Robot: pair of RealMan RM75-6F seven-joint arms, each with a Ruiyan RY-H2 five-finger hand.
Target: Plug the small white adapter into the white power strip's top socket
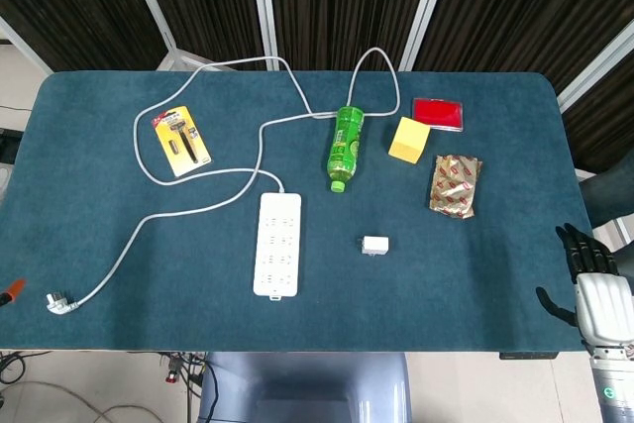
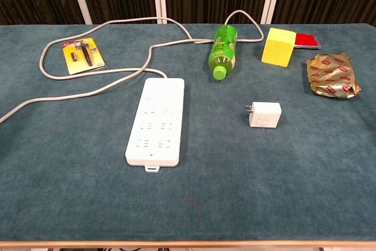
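Setting: dark curtained backdrop behind a teal felt-covered table (image 1: 119,225).
Right hand: black-fingered right hand (image 1: 590,279) off the table's right edge, fingers apart, holding nothing.
Left hand: only an orange tip at the left frame edge, state cannot be told.
Adapter: small white adapter (image 2: 265,114) lies flat, prongs toward the long white power strip (image 2: 156,120), well apart from it.
Advice: grip the adapter's body sides, turn prongs down, align over the cord-end socket, press straight.
Nearby: green plastic bottle (image 2: 222,50) beyond the adapter.
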